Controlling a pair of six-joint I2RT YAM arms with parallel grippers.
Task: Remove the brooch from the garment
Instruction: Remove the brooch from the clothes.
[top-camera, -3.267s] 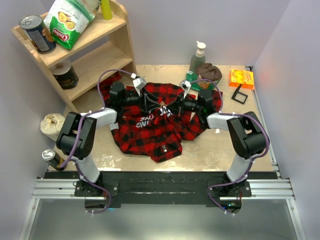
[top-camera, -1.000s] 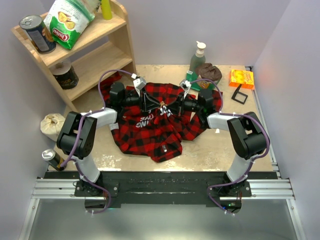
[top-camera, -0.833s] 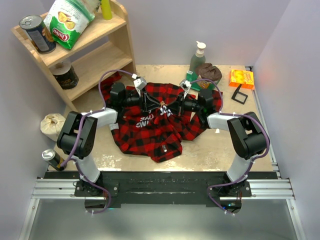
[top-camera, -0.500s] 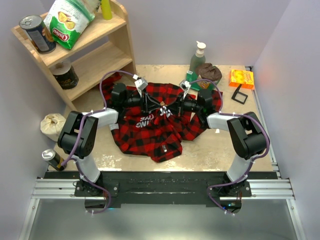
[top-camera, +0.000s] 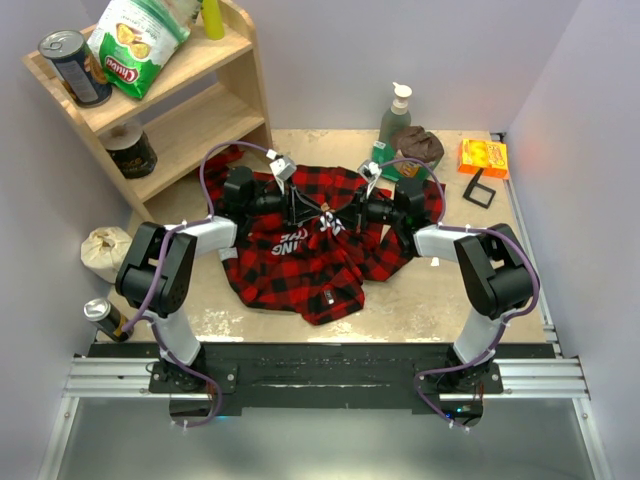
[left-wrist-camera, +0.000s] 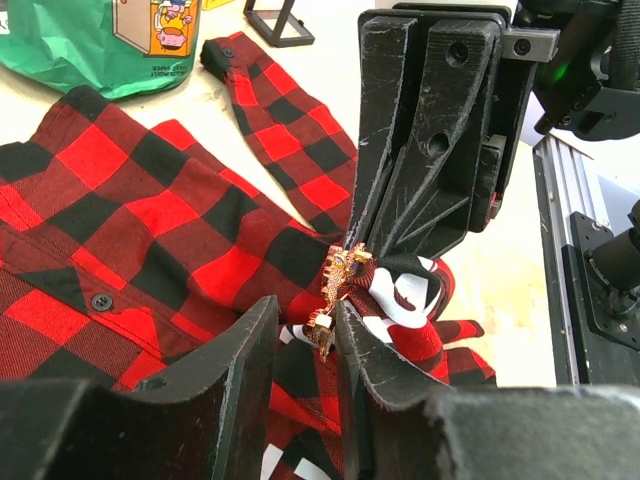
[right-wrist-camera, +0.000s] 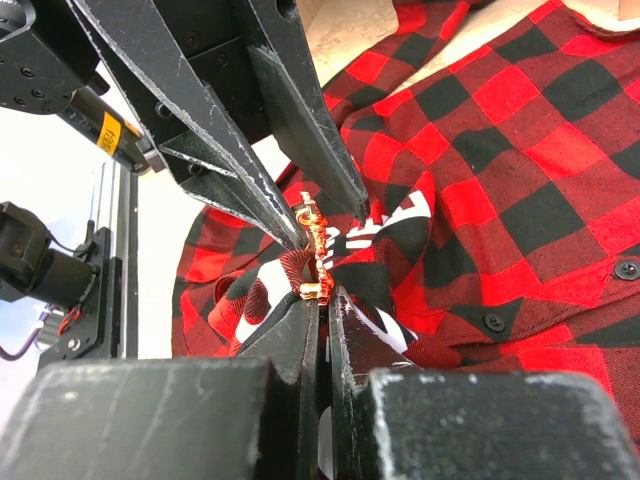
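The red-and-black plaid garment (top-camera: 290, 265) lies spread on the table, its black patch with white letters bunched up at the middle. The small gold-tan brooch (top-camera: 326, 215) is pinned on that raised fold. My right gripper (right-wrist-camera: 322, 298) is shut on the fold of the garment (right-wrist-camera: 520, 150) right under the brooch (right-wrist-camera: 317, 250). My left gripper (left-wrist-camera: 308, 315) is open, its fingers on either side of the brooch (left-wrist-camera: 338, 285), the right finger almost touching it. In the top view the left gripper (top-camera: 314, 212) and the right gripper (top-camera: 342, 217) meet tip to tip over the shirt.
A wooden shelf (top-camera: 190, 110) with a chip bag and cans stands at the back left. A soap bottle (top-camera: 396, 112), a brown cloth lump (top-camera: 418, 143), an orange box (top-camera: 483, 157) and a black stand (top-camera: 480, 190) sit at the back right. A beige sack (top-camera: 103, 250) and a can (top-camera: 100, 315) sit at the left.
My left gripper has shifted slightly right toward the brooch and its fingers look narrower. The right gripper has kept its hold on the fold.
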